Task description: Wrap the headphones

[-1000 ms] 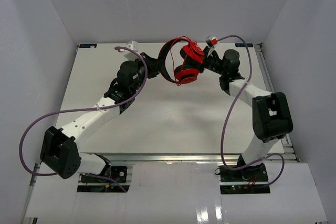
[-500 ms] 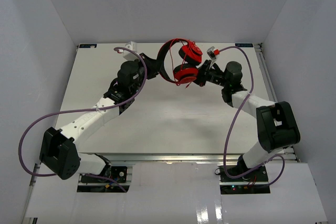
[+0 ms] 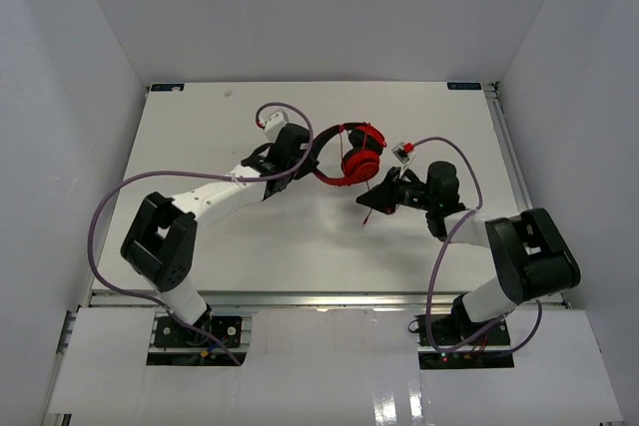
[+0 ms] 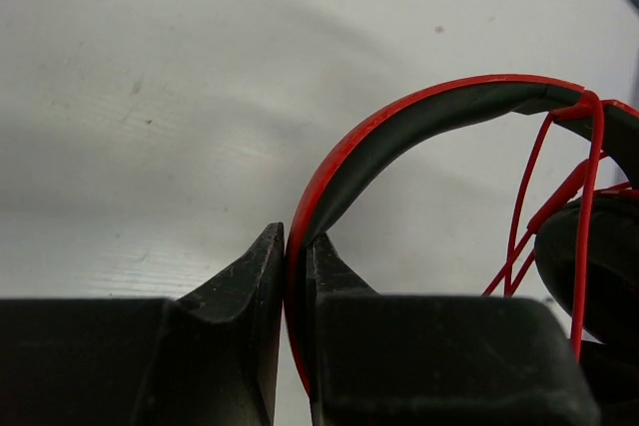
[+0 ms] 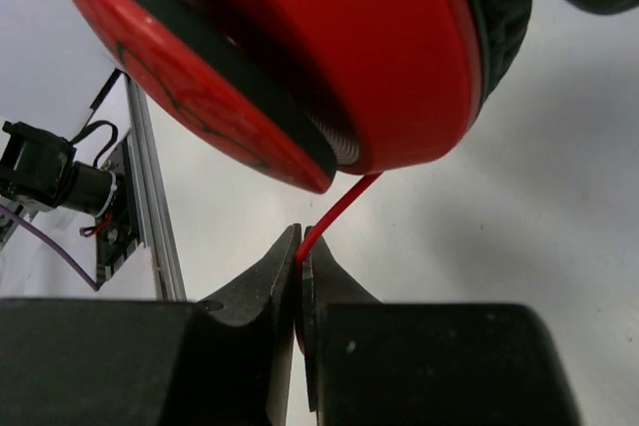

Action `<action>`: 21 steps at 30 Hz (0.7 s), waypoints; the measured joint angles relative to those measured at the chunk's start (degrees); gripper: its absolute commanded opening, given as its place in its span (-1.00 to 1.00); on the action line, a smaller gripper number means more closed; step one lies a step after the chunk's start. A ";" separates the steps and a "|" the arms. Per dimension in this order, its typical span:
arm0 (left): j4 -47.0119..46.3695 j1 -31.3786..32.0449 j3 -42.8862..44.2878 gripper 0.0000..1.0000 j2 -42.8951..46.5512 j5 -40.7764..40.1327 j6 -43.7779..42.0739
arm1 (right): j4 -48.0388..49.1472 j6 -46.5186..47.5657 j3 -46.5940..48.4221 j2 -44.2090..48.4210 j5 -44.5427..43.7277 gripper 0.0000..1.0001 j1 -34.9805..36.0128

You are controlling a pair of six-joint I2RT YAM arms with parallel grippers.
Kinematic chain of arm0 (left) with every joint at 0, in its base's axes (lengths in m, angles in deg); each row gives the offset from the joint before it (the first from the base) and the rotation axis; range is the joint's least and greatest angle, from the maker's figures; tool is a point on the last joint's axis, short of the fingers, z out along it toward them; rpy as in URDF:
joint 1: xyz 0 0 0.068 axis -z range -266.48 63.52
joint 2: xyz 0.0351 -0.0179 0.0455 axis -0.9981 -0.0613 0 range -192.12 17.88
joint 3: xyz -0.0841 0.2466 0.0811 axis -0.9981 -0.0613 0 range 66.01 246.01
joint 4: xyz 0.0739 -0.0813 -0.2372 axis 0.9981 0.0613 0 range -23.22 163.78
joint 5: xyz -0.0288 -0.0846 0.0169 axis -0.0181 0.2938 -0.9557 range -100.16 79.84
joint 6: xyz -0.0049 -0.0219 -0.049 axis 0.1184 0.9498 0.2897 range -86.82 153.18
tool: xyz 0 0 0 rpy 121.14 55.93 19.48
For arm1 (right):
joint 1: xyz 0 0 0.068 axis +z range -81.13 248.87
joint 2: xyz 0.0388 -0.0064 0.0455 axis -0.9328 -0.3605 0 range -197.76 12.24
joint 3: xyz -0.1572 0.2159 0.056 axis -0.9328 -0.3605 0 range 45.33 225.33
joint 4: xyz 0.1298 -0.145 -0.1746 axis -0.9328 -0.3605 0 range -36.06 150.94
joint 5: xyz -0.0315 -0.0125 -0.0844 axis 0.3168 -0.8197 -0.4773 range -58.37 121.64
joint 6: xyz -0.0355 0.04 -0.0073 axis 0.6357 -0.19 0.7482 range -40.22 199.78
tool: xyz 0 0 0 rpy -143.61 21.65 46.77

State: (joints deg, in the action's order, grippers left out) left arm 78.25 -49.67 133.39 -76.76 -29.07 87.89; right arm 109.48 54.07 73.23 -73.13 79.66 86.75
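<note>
Left gripper [image 4: 295,246]: we see its jaws drawn narrow, pinching the rim of the headband [image 4: 399,132], red side against one finger and black lining against the other.
Right gripper [image 5: 300,246]: we see its jaws nearly closed, clamping the thin red cord [image 5: 334,212] just below the nearer ear cup [image 5: 329,57].
Headphones [image 3: 354,159]: in the top view we place them slightly toward 12 o'clock from the middle of the table [image 3: 200,127], between the two grippers. The left gripper is at their 9 o'clock and the right gripper at their 5 o'clock.
Headband: it arcs from the left jaws toward 3 o'clock, where it meets the cups.
Cups: both red cups sit together at the 3 o'clock end of the band. We see them held up off the table.
Cord: several strands cross the band near the cups in the left wrist view. One strand runs from the cup toward 5 o'clock into the right jaws, and a short tail shows past them.
Purple cables [image 3: 110,216]: we see one looping beside each arm, apart from the headphones.
</note>
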 measured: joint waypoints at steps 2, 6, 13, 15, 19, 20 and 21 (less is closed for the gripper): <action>3.27 0.34 0.53 -1.00 -2.45 -1.12 2.16 | 0.27 -1.04 -0.42 -3.01 -0.52 -0.83 0.29; 7.66 0.42 1.23 -1.00 -6.83 -2.60 5.26 | 0.82 -2.17 -0.65 -8.71 -1.54 -0.80 0.54; 11.76 1.27 5.85 -1.00 -14.73 -5.67 7.73 | 1.27 -2.69 -0.57 -13.52 -1.16 -0.57 0.66; 12.44 1.72 8.16 -1.00 -17.26 -7.30 7.93 | 0.85 -2.55 -0.13 -14.59 -0.38 -0.46 0.78; 13.61 2.48 12.22 -0.84 -20.45 -9.60 8.14 | -3.35 -0.79 2.06 -16.04 1.30 0.10 0.90; 13.71 2.73 12.33 -0.63 -20.70 -10.12 8.39 | -5.33 0.53 3.00 -16.02 2.07 0.23 0.90; 13.85 2.87 12.37 -0.40 -20.77 -10.46 8.54 | -7.47 1.96 4.09 -15.96 2.67 0.33 0.89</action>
State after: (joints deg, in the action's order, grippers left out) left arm 92.10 -46.80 145.76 -97.53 -39.53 96.43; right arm 102.01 56.03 77.32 -89.08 82.33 87.65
